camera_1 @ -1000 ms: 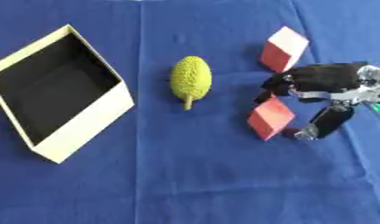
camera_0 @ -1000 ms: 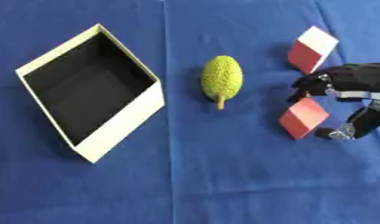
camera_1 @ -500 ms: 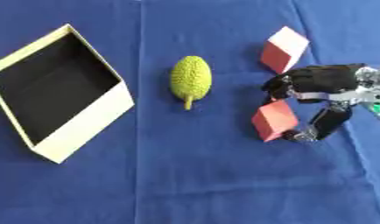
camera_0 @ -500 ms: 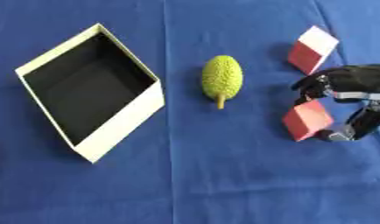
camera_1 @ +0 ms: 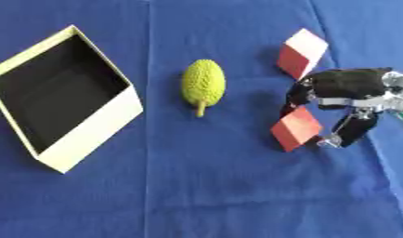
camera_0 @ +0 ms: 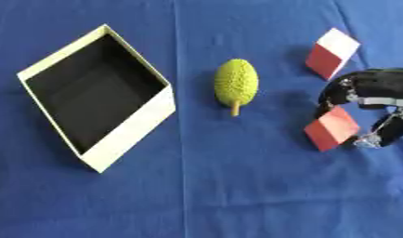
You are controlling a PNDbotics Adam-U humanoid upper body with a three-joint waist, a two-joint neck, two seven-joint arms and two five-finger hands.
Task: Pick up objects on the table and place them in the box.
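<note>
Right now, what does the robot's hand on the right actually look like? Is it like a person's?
Only roughly. The right hand has a bulky, rounded black body with silver metal parts at the wrist side. Its fingers are slim and black, with pale silvery joints. A small greenish spot shows at the picture's right edge. The left hand is not in view.

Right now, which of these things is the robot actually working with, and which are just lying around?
Part of the job:
near red block, right hand closing round it
far red block
green bumpy fruit
box, nothing inside

Just there:
blue cloth under everything
</note>
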